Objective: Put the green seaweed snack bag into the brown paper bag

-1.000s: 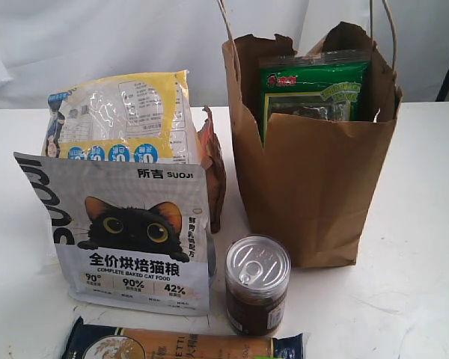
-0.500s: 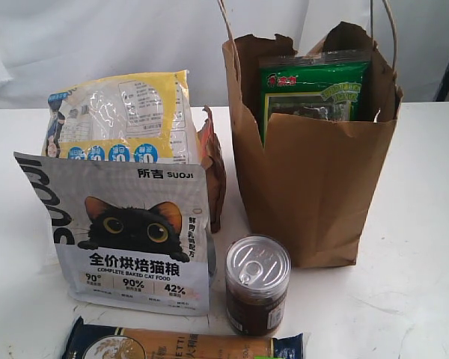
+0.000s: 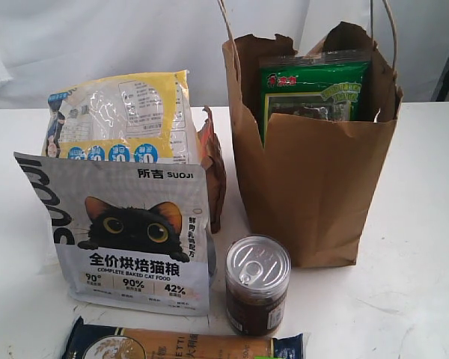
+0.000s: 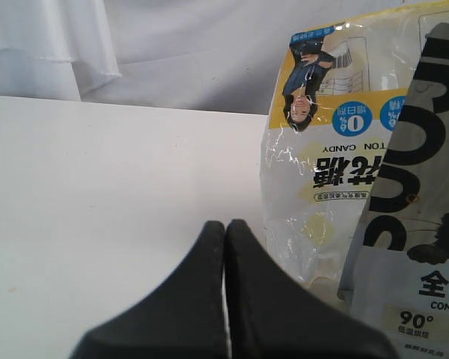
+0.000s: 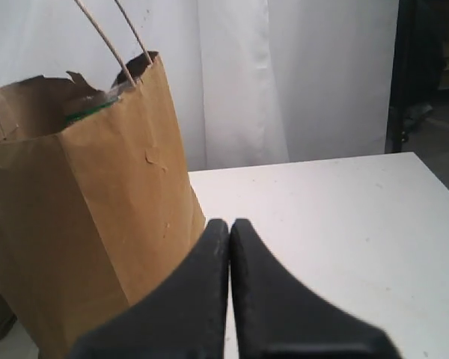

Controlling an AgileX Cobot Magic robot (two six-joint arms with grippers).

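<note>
**Seaweed bag is sitting in the paper bag, both grippers closed and empty**

The green seaweed snack bag (image 3: pixel 314 91) is standing upright inside the brown paper bag (image 3: pixel 314 194). Its clear top seal, red logo and the upper part of the dark window poke up above the torn front edge, and the rest is hidden by the paper. The paper bag stands upright on the white table (image 3: pixel 419 284), toward the back right in the exterior view, with its twine handles going up out of frame.

The left gripper (image 4: pixel 224 232) has its jaws pressed together with nothing between them. It hangs over bare table just beside the yellow-and-clear candy bag (image 4: pixel 314 172) and the grey cat-food pouch (image 4: pixel 419 187), touching neither.

The right gripper (image 5: pixel 230 228) has its jaws together too and holds nothing. It's near the side of the paper bag but apart from it. In that wrist view you only catch a thin green sliver of the snack bag at the rim.

Neither arm shows up in the exterior view.

Other stuff on the table: a pull-tab can (image 3: pixel 257 284) stands just in front of the paper bag's left corner. A long blue-ended packet (image 3: pixel 179 345) lies along the near edge. A brownish pouch (image 3: pixel 213 172) is tucked behind the cat-food pouch.
</note>
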